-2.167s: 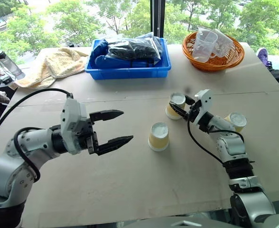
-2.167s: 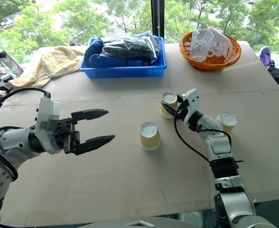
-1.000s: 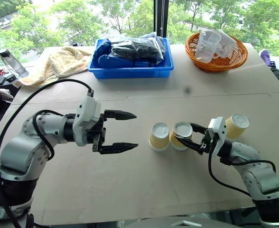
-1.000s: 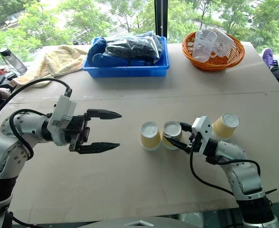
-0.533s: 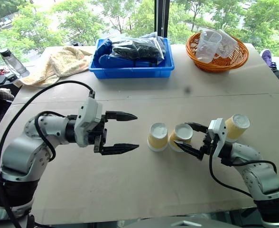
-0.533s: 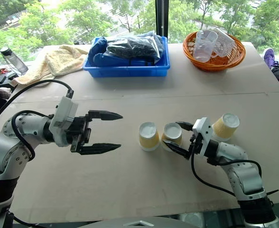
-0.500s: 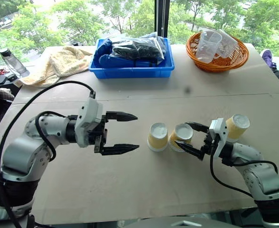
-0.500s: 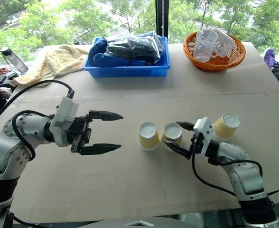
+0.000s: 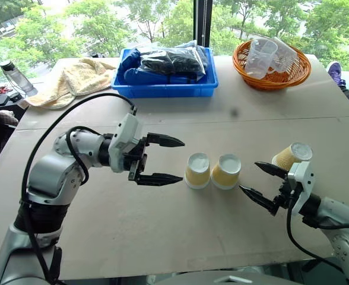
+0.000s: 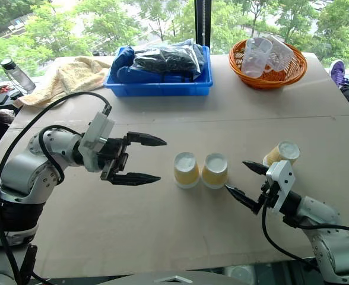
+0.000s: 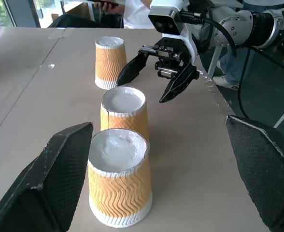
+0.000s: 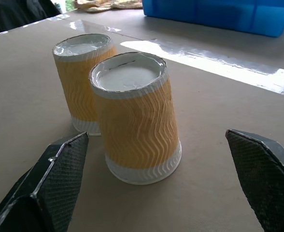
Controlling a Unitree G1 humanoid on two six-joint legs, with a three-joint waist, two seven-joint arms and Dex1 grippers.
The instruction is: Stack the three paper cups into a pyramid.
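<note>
Two paper cups [image 9: 197, 170] [image 9: 226, 171] stand upside down side by side, touching, mid-table. The third paper cup [image 9: 291, 155] also stands base up, further right, just behind my right gripper. No cup rests on top of the pair. My right gripper [image 9: 250, 177] is open and empty, a short way right of the pair and pointing at it. Left of the pair, my left gripper [image 9: 181, 160] is open and empty, its tips close to the nearer cup. In the left wrist view all three cups [image 11: 119, 179] line up between my fingers [image 11: 45, 183], with the right gripper [image 11: 140, 92] beyond.
A blue bin [image 9: 162, 90] with a dark bag stands at the back centre. An orange basket [image 9: 273, 80] of clear plastic cups is at the back right. A yellow towel [image 9: 67, 80] and a bottle [image 9: 11, 77] lie at the back left.
My right gripper has opened, let go of the second cup beside the first and drawn back to the right. My left gripper has moved right, closer to the pair.
</note>
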